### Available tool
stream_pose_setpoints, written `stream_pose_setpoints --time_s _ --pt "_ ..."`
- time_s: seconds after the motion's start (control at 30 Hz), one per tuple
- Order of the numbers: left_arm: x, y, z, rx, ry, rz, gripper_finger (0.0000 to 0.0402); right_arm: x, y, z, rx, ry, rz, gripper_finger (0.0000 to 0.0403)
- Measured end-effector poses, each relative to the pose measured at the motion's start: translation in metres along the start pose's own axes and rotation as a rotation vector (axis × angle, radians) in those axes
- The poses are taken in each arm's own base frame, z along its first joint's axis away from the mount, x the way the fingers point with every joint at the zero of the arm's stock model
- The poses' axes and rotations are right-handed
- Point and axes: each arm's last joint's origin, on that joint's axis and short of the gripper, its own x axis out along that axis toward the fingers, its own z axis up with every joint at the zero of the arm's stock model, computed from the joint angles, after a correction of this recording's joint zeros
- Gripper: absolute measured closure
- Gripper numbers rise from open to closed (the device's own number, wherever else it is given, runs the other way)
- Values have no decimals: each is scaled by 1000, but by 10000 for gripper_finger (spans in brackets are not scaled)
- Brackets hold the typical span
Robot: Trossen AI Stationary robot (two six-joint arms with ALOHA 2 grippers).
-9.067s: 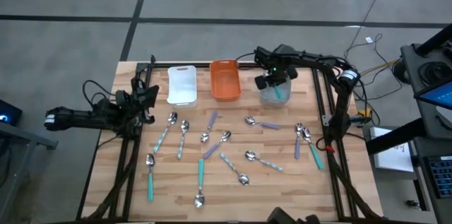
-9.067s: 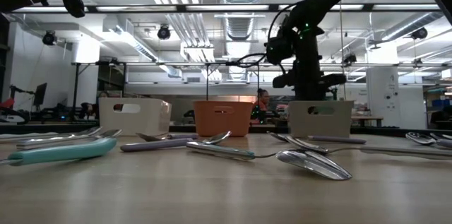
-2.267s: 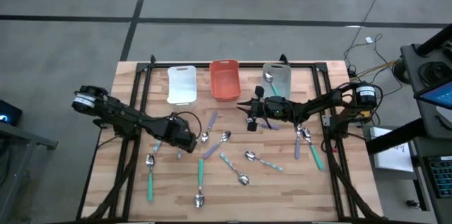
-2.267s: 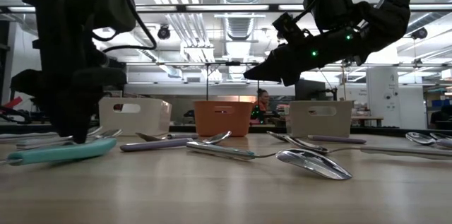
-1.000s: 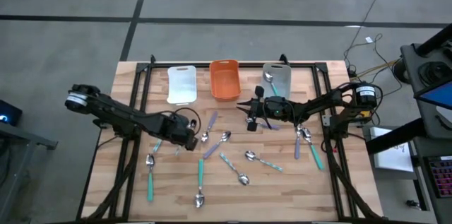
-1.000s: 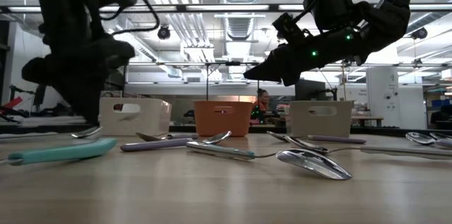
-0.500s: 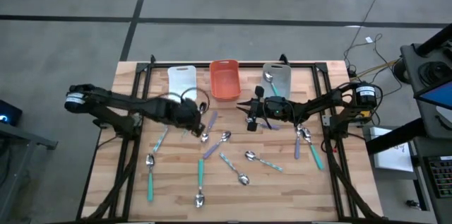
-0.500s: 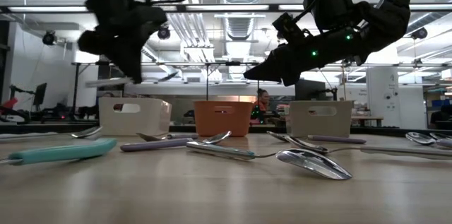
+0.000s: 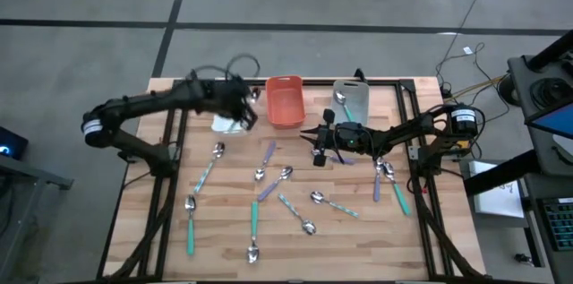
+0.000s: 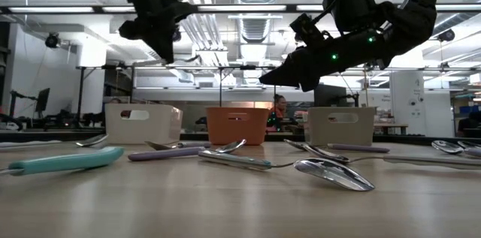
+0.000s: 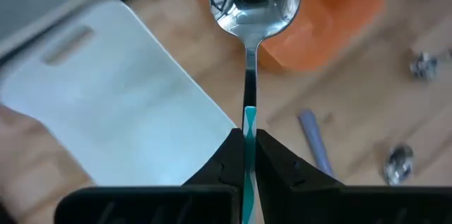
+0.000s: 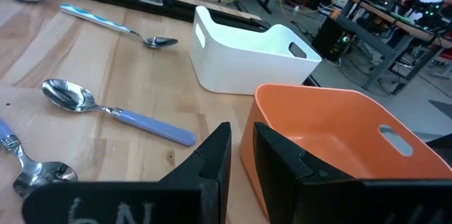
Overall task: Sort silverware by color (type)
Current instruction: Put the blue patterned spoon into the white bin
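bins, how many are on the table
3, in a row along the far edge of the table: the white bin on the left, the orange bin in the middle, the grey bin on the right. None seems to be hidden.

Left wrist view: the teal spoon [image 11: 248, 54] has its bowl cut off at the top edge, and its handle vanishes between the fingers of the left claw [image 11: 248, 155]. The orange bin [image 11: 332, 19] is cropped at the upper right; the white bin [image 11: 106, 104] is blurred. High view: the left claw [image 9: 243, 112] covers part of the white bin [image 9: 224, 123], and the held spoon's bowl can be made out beside the claw. Right wrist view: the right claw [image 12: 240, 155] hides the orange bin's [image 12: 332, 139] lower near corner. Low view: the person [image 10: 279, 108] behind the bins is mostly hidden.
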Motion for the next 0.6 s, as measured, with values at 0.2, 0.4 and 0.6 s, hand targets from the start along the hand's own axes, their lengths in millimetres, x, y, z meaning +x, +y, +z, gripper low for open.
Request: stream_pose_setpoints --time_s 0.2,0.4,0.6 --pt "-5 46 33 -58 -22 51 401 0 0 0 -4 0 0 351" --pt "15 94 39 -163 49 79 401 0 0 0 -13 0 -1 351" --pt "53 110 32 -211 158 93 398 0 -2 -1 -12 9 -7 351"
